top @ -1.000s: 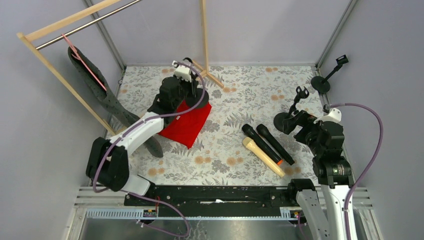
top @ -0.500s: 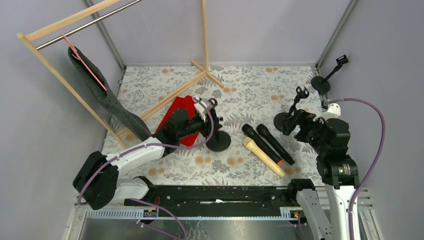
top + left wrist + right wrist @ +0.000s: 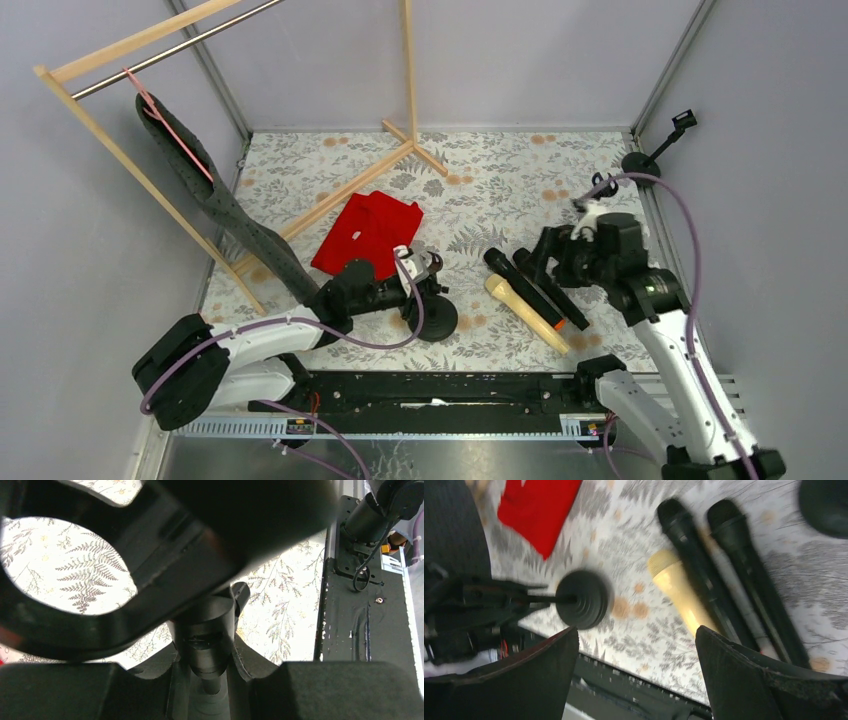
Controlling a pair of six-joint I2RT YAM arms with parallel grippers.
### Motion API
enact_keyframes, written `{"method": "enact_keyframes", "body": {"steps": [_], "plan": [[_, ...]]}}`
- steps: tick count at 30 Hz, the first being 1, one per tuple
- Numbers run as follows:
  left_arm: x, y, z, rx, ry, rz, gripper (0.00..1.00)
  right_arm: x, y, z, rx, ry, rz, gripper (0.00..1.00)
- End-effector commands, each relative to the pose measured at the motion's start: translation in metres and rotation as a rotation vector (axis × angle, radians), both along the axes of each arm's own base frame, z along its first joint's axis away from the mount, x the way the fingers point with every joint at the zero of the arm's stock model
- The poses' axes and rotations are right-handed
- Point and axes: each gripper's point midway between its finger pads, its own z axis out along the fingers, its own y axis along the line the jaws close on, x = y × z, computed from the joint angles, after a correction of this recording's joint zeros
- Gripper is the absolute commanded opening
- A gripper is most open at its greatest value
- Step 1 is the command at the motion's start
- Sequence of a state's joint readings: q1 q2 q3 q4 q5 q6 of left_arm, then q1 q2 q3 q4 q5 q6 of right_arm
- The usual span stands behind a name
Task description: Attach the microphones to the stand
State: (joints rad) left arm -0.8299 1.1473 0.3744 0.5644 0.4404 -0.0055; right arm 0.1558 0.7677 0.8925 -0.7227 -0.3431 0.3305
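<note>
The left pincer (image 3: 424,287) is clamped on the stem of a stand (image 3: 437,317). The stand's round base rests on the counter (image 3: 480,190) near the front edge, to the left of the mics.

The right pincer (image 3: 636,630) is held apart and empty above the three mics. These lie side by side, touching or nearly so: a cream mic (image 3: 526,313) nearest the front, with two black mics (image 3: 522,287) behind it. An orange tip (image 3: 584,325) is seen on one black mic.

The mics are judged to be rigid, smooth, fairly light and apt to roll. A grasp across the middle of the barrel is advised. An outer mic should be taken first, since little finger room is left between neighbours.

No brand, label or writing can be read.
</note>
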Motion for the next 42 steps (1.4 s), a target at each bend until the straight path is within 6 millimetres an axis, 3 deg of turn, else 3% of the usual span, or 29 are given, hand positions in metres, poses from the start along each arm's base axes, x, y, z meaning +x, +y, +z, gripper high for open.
{"method": "enact_keyframes", "body": {"steps": [1, 6, 9, 13, 18, 28, 35, 42], "plan": [[0.009, -0.011, 0.046, -0.102, -0.193, -0.01, 0.0, -0.008, 0.029, -0.018, -0.124, 0.049, 0.095, 0.92], [0.009, -0.002, 0.048, -0.118, -0.201, 0.033, 0.0, 0.002, 0.051, -0.047, -0.313, 0.115, 0.156, 0.89], [0.011, 0.003, 0.048, -0.108, -0.201, 0.063, 0.0, 0.013, 0.058, -0.054, -0.407, 0.147, 0.231, 0.88], [0.013, 0.008, 0.05, -0.103, -0.206, 0.102, 0.0, 0.026, 0.053, -0.064, -0.557, 0.163, 0.34, 0.9], [0.015, 0.009, 0.051, -0.101, -0.208, 0.127, 0.0, 0.027, 0.044, -0.086, -0.679, 0.232, 0.446, 0.89], [0.012, 0.005, 0.051, -0.102, -0.209, 0.13, 0.0, 0.013, 0.064, -0.118, -0.618, 0.356, 0.572, 0.68], [0.014, 0.006, 0.051, -0.098, -0.205, 0.154, 0.0, 0.011, 0.053, -0.14, -0.686, 0.413, 0.593, 0.64], [0.016, 0.008, 0.053, -0.096, -0.208, 0.168, 0.0, 0.016, 0.056, -0.154, -0.694, 0.423, 0.604, 0.63]]}}
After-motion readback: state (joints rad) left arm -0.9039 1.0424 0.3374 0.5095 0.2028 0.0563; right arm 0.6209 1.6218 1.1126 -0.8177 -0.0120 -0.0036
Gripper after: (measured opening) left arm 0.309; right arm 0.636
